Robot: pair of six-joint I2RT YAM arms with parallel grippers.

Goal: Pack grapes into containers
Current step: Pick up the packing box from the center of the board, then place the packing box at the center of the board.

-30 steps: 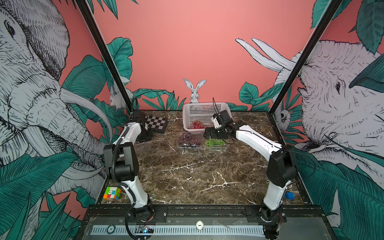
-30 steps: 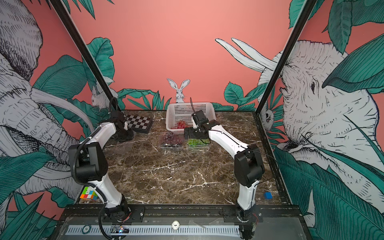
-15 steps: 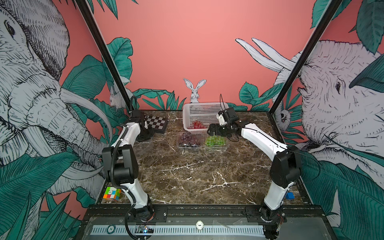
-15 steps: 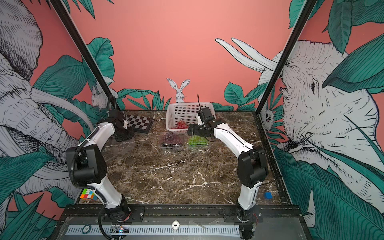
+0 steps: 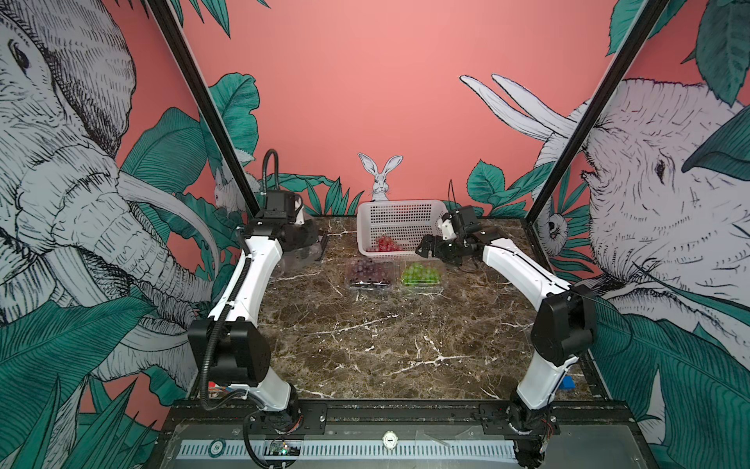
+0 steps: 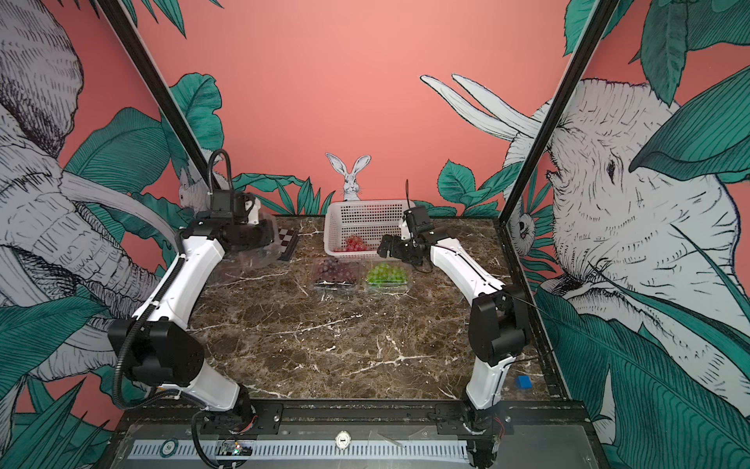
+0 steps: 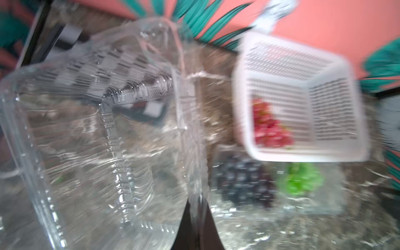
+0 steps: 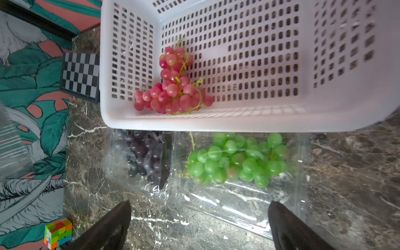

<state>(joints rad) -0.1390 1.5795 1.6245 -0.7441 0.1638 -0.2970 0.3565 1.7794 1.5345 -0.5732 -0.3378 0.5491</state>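
Wide and empty, the right pincer has the boxed green grapes just ahead of its tips. Past them, over the near wall of the basket, the red bunch lies lengthwise away from the jaws, nearer this arm. Well aside, the left pincer is pinched on the empty clear box.

Red grapes lie in white basket; dark grapes and green grapes occupy clear containers on counter.
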